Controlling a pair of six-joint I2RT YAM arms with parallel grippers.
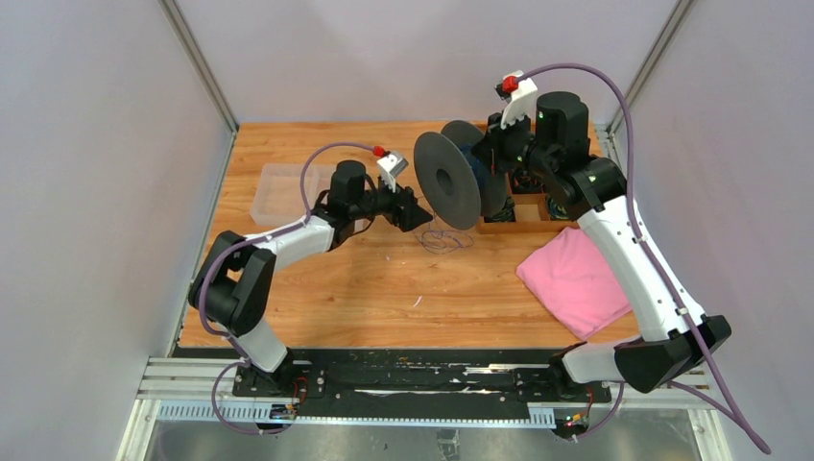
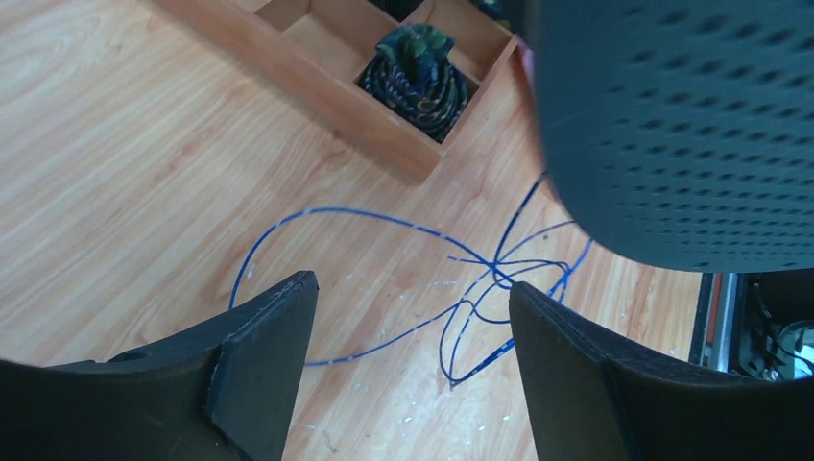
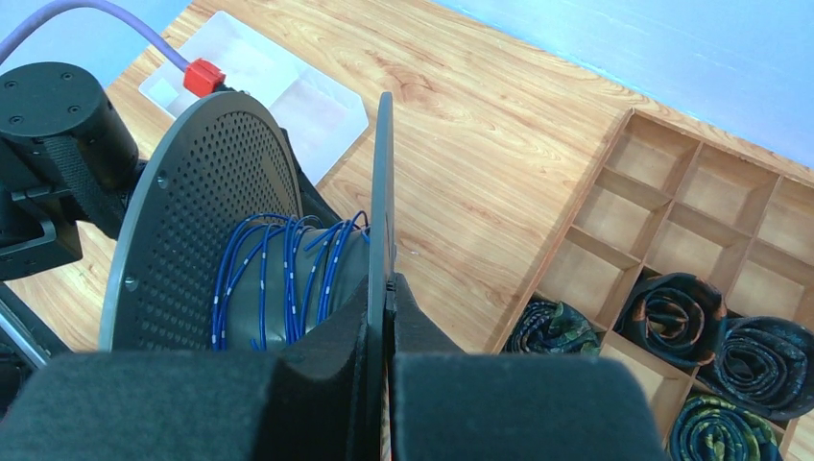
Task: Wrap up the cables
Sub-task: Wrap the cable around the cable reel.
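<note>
A thin blue cable lies in loose loops on the wooden table (image 1: pixel 443 240), seen close in the left wrist view (image 2: pixel 499 274). Part of it is wound on the hub (image 3: pixel 288 279) of a grey perforated spool (image 1: pixel 446 180). My right gripper (image 3: pixel 387 288) is shut on the rim of the spool's near flange (image 3: pixel 381 173) and holds the spool on edge above the table (image 1: pixel 494 154). My left gripper (image 2: pixel 413 288) is open and empty. It hovers over the loose loops just left of the spool (image 1: pixel 419 213). The spool's flange (image 2: pixel 672 125) fills the upper right of the left wrist view.
A wooden divided tray (image 1: pixel 528 206) stands behind the spool, with rolled dark fabric bundles (image 3: pixel 672 307) in some compartments. A pink cloth (image 1: pixel 576 279) lies at the right front. A clear plastic box (image 1: pixel 283 192) sits at the back left.
</note>
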